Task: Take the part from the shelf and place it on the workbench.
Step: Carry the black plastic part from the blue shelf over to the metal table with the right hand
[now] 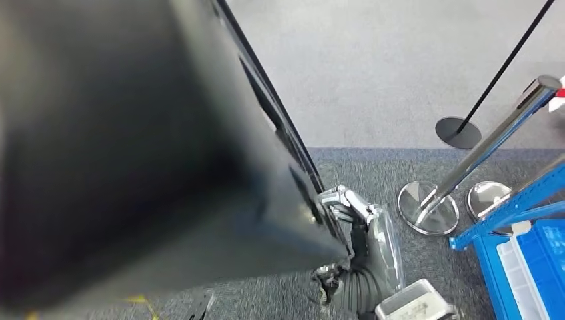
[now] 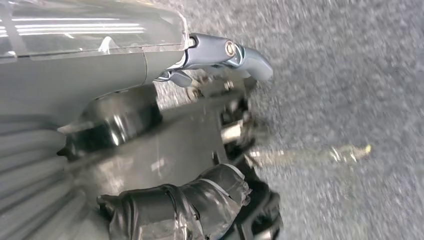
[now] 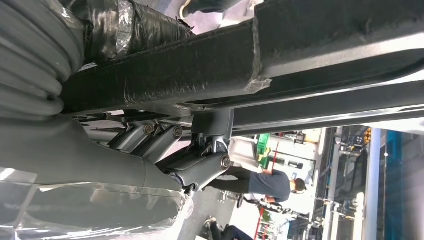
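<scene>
The part (image 1: 133, 147) is a large black panel that covers the left and middle of the head view, held close under the camera. My right hand (image 1: 356, 223) grips its lower right edge, fingers curled over the rim. In the right wrist view the right hand (image 3: 165, 150) clamps the part's black edge (image 3: 300, 45) from below. In the left wrist view my left hand (image 2: 115, 85) is open and holds nothing.
Chrome barrier posts (image 1: 426, 207) with round bases stand on the dark carpet to the right. A black stand base (image 1: 458, 132) sits farther out. A blue rack with a blue crate (image 1: 526, 260) is at the lower right. A person (image 3: 270, 185) stands in the background.
</scene>
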Tool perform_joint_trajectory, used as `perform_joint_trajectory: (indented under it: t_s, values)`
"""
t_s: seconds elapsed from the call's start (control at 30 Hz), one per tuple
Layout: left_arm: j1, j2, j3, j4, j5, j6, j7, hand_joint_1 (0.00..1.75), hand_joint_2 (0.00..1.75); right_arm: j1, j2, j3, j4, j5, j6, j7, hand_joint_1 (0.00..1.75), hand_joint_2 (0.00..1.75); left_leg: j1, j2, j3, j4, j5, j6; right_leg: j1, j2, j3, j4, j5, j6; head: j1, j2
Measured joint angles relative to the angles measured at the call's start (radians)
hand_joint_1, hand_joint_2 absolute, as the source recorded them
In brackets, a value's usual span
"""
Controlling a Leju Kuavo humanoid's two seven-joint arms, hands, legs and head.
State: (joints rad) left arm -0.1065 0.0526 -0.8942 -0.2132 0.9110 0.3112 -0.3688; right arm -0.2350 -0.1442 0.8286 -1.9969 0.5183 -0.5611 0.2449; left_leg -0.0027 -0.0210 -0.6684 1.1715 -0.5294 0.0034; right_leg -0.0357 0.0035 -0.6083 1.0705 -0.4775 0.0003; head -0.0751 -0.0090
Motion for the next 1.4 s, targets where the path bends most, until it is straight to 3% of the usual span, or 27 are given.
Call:
perform_joint_trajectory:
  t_s: [0.07, 0.1, 0.13, 0.2, 0.27, 0.37, 0.43, 0.5, 0.57, 0.6, 0.63, 0.67, 0.73, 0.8, 0.87, 0.97, 1.07, 1.13, 1.2, 1.23, 1.3, 1.37, 1.4]
  values:
    - [0.000, 0.000, 0.000, 0.000, 0.000, -0.001, 0.000, 0.00, 1.75, -0.001, 0.000, 0.000, 0.005, -0.006, 0.013, 0.010, 1.75, 1.75, 0.008, 0.008, -0.064, 0.110, -0.033, -0.010, 0.000, -0.008, 0.004, -0.001, -0.004, -0.003, -0.003, 0.000]
    - [0.001, 0.000, 0.000, 0.000, 0.000, -0.002, -0.001, 0.00, 1.75, -0.003, 0.000, 0.000, 0.009, -0.014, 0.021, 0.009, 1.75, 1.75, 0.011, 0.009, -0.081, 0.131, -0.028, -0.013, 0.000, -0.011, 0.005, -0.001, -0.006, -0.003, -0.004, 0.000]
    - [0.002, 0.000, 0.000, 0.000, -0.001, -0.002, -0.001, 0.00, 1.75, -0.005, 0.000, 0.000, 0.014, -0.022, 0.028, 0.005, 1.75, 1.75, 0.013, 0.011, -0.081, 0.117, -0.007, -0.015, 0.000, -0.012, 0.007, -0.001, -0.008, -0.002, -0.004, 0.000]
    - [0.002, 0.001, 0.000, 0.000, -0.003, -0.003, 0.000, 0.00, 1.75, -0.015, 0.001, 0.001, 0.022, -0.035, 0.041, -0.007, 1.75, 1.75, 0.016, 0.016, -0.033, 0.002, 0.062, -0.013, -0.001, -0.013, 0.013, -0.001, -0.012, 0.001, -0.004, 0.000]
    - [0.000, 0.002, 0.000, 0.000, -0.008, -0.005, 0.003, 0.00, 1.75, -0.023, 0.004, 0.002, 0.027, -0.049, 0.051, -0.012, 1.75, 1.75, 0.010, 0.020, 0.019, -0.101, 0.093, -0.007, 0.000, -0.014, 0.018, -0.006, -0.015, 0.009, -0.004, 0.000]
    - [0.000, 0.002, 0.000, 0.000, -0.019, -0.008, 0.009, 0.00, 1.75, -0.024, 0.008, 0.003, 0.035, -0.106, 0.050, -0.030, 1.75, 1.75, 0.001, 0.017, 0.037, -0.131, 0.087, 0.007, 0.001, -0.017, 0.027, -0.020, -0.015, 0.028, -0.004, 0.000]
    - [0.001, 0.003, 0.000, 0.000, -0.021, -0.008, 0.012, 0.00, 1.75, -0.011, 0.010, 0.003, 0.040, -0.158, 0.017, -0.077, 1.75, 1.75, 0.004, 0.015, 0.053, -0.147, 0.090, 0.018, 0.001, -0.016, 0.032, -0.013, -0.024, 0.039, -0.003, 0.000]
    - [0.001, 0.003, 0.000, 0.000, -0.021, -0.008, 0.013, 0.00, 1.75, 0.010, 0.010, 0.002, 0.044, -0.207, -0.030, -0.146, 1.75, 1.75, 0.008, 0.014, 0.068, -0.161, 0.092, 0.032, 0.005, -0.012, -0.005, 0.066, -0.062, 0.039, 0.000, 0.000]
    - [0.000, 0.005, 0.000, 0.000, -0.021, -0.008, 0.014, 0.00, 1.75, 0.028, 0.009, 0.002, 0.049, -0.233, -0.058, -0.197, 1.75, 1.75, 0.003, 0.009, 0.071, -0.160, 0.087, 0.042, 0.010, -0.009, -0.082, 0.196, -0.109, 0.035, 0.002, 0.000]
    - [0.001, 0.005, 0.000, 0.000, -0.021, -0.008, 0.015, 0.00, 1.75, 0.037, 0.008, 0.002, 0.052, -0.240, -0.064, -0.215, 1.75, 1.75, 0.001, 0.005, 0.072, -0.158, 0.084, 0.044, 0.012, -0.007, -0.111, 0.237, -0.115, 0.033, 0.002, 0.000]
    - [0.001, 0.005, 0.000, 0.000, -0.021, -0.009, 0.015, 0.00, 1.75, 0.046, 0.007, 0.002, 0.055, -0.245, -0.068, -0.234, 1.75, 1.75, -0.001, -0.002, 0.072, -0.155, 0.082, 0.045, 0.013, -0.006, -0.120, 0.238, -0.099, 0.032, 0.002, 0.000]
    - [0.001, 0.005, 0.000, 0.000, -0.021, -0.010, 0.015, 0.00, 1.75, 0.053, 0.006, 0.002, 0.058, -0.252, -0.072, -0.255, 1.75, 1.75, -0.002, -0.010, 0.072, -0.151, 0.079, 0.045, 0.014, -0.005, -0.112, 0.206, -0.070, 0.030, 0.002, 0.000]
    - [0.000, 0.003, 0.000, 0.000, -0.021, -0.014, 0.015, 0.00, 1.75, 0.067, 0.006, -0.001, 0.064, -0.286, -0.082, -0.318, 1.75, 1.75, -0.003, -0.028, 0.070, -0.138, 0.070, 0.040, 0.014, 0.020, -0.059, 0.083, -0.005, 0.025, 0.002, 0.000]
    - [-0.001, 0.001, 0.000, 0.000, -0.021, -0.018, 0.016, 0.00, 1.75, 0.083, 0.007, -0.006, 0.070, -0.332, -0.091, -0.391, 1.75, 1.75, -0.005, -0.045, 0.064, -0.124, 0.062, 0.032, 0.013, 0.040, -0.023, 0.007, 0.016, 0.022, 0.000, 0.000]
    - [0.000, 0.002, 0.000, 0.000, -0.022, -0.020, 0.017, 0.00, 1.75, 0.093, 0.010, -0.011, 0.078, -0.365, -0.093, -0.440, 1.75, 1.75, -0.005, -0.058, 0.058, -0.122, 0.060, 0.023, 0.013, 0.032, -0.016, -0.001, 0.013, 0.015, 0.000, 0.000]
    - [0.002, 0.004, 0.000, 0.000, -0.021, -0.022, 0.017, 0.00, 1.75, 0.101, 0.017, -0.018, 0.089, -0.397, -0.089, -0.477, 1.75, 1.75, -0.005, -0.030, 0.042, -0.087, 0.039, 0.007, 0.006, 0.008, -0.004, -0.013, 0.014, 0.001, -0.009, 0.000]
    - [-0.001, 0.002, 0.000, 0.000, -0.021, -0.026, 0.018, 0.00, 1.75, 0.110, 0.022, -0.028, 0.097, -0.425, -0.084, -0.508, 1.75, 1.75, 0.004, 0.005, -0.036, 0.064, -0.030, -0.010, 0.007, -0.019, 0.004, -0.017, 0.011, -0.007, -0.019, 0.000]
    - [0.000, 0.002, 0.000, 0.000, -0.021, -0.029, 0.018, 0.00, 1.75, 0.116, 0.022, -0.033, 0.103, -0.440, -0.081, -0.520, 1.75, 1.75, 0.008, 0.009, -0.078, 0.134, -0.046, -0.016, 0.007, -0.034, 0.005, -0.017, 0.008, -0.008, -0.019, 0.000]
    - [0.003, 0.002, 0.000, 0.000, -0.021, -0.030, 0.019, 0.00, 1.75, 0.122, 0.022, -0.037, 0.110, -0.452, -0.077, -0.528, 1.75, 1.75, 0.012, 0.017, -0.069, 0.102, -0.007, -0.018, 0.006, -0.051, 0.009, -0.017, 0.004, -0.006, -0.019, 0.000]
    - [0.003, 0.002, 0.000, 0.000, -0.021, -0.030, 0.019, 0.00, 1.75, 0.124, 0.023, -0.038, 0.113, -0.455, -0.076, -0.530, 1.75, 1.75, 0.012, 0.027, -0.039, 0.040, 0.030, -0.017, 0.006, -0.060, 0.013, -0.017, 0.001, -0.004, -0.019, 0.000]
    - [0.000, 0.002, 0.000, 0.000, -0.022, -0.030, 0.019, 0.00, 1.75, 0.124, 0.026, -0.042, 0.118, -0.459, -0.074, -0.532, 1.75, 1.75, 0.005, 0.070, 0.024, -0.088, 0.078, -0.007, 0.008, -0.077, 0.022, -0.019, -0.004, 0.002, -0.018, 0.000]
    - [-0.003, 0.002, 0.000, 0.000, -0.022, -0.030, 0.019, 0.00, 1.75, 0.126, 0.028, -0.047, 0.122, -0.464, -0.072, -0.539, 1.75, 1.75, -0.005, 0.090, 0.047, -0.138, 0.083, 0.006, 0.011, -0.094, 0.031, -0.025, -0.008, 0.013, -0.018, 0.000]
    - [-0.003, 0.002, 0.000, 0.000, -0.022, -0.030, 0.019, 0.00, 1.75, 0.127, 0.029, -0.050, 0.125, -0.471, -0.069, -0.546, 1.75, 1.75, -0.007, 0.080, 0.045, -0.140, 0.083, 0.012, 0.013, -0.103, 0.035, -0.029, -0.009, 0.019, -0.018, 0.000]
